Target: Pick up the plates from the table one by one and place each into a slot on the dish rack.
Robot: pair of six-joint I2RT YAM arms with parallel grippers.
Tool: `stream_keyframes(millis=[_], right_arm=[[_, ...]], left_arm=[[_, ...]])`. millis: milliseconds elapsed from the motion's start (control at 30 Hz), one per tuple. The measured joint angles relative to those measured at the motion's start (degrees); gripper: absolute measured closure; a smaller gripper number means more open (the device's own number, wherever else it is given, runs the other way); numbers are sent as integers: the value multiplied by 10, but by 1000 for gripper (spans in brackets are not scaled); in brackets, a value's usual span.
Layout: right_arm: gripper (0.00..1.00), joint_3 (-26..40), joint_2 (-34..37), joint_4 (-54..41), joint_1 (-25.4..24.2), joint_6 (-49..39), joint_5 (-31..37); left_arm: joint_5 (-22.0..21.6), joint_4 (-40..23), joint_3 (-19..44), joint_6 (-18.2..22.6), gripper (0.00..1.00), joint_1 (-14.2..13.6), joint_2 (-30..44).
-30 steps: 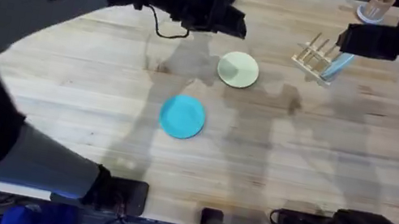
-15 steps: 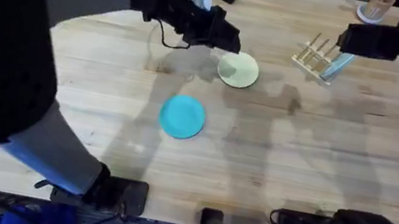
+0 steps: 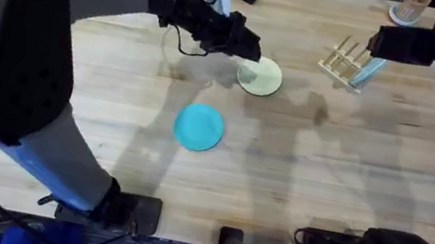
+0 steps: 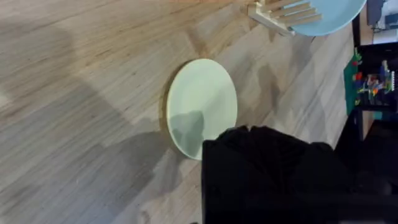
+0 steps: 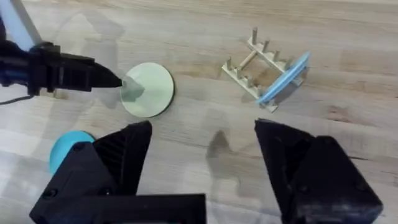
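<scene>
Overhead view: the left gripper has come down almost straight over the past second and now sits at the rim of the cream-yellow plate, a sign the next pick is about to begin. Its fingers are closed. The left arm stretches long from its base across the table. One blue plate already stands on edge in the dish rack, while the turquoise plate lies flat nearer the bases, well apart from the rack. The right gripper hangs above the rack, jaws wide and empty, unchanged from a second ago.
</scene>
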Motion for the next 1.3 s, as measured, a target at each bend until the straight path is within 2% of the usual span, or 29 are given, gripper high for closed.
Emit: stream_keyframes(millis=[533, 900, 1300], right_arm=[[6, 0, 0, 0, 0, 0, 0], [5, 0, 0, 0, 0, 0, 0], [5, 0, 0, 0, 0, 0, 0]], left_arm=[[0, 30, 0, -12, 960, 2, 1], [1, 31, 0, -24, 960, 35, 7], [59, 32, 0, -26, 960, 33, 57]])
